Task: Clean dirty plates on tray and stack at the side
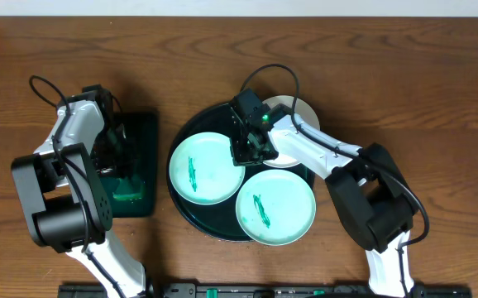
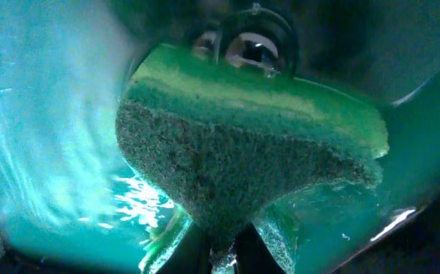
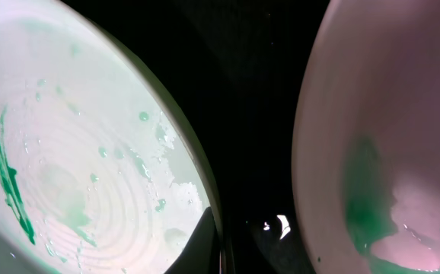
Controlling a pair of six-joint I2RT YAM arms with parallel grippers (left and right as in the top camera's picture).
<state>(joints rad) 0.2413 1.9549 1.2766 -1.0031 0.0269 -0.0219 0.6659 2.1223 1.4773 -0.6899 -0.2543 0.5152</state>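
The round black tray (image 1: 191, 217) holds three plates. The left plate (image 1: 206, 168) has a teal scribble. The front-right plate (image 1: 275, 207) has one too. A third plate (image 1: 298, 112) lies at the tray's back right, partly under my right arm. My right gripper (image 1: 246, 151) is at the left plate's right rim. In the right wrist view the gripper (image 3: 218, 240) has one finger over the rim of that plate (image 3: 75, 152). Another green-smeared plate (image 3: 395, 129) is to its right. My left gripper (image 1: 121, 170) is shut on the teal-green sponge (image 2: 250, 152).
The rectangular dark green tray (image 1: 145, 132) lies left of the round tray. It holds green liquid (image 2: 45, 114) under the sponge. Brown wooden table surrounds both trays. The arm bases stand at the front edge.
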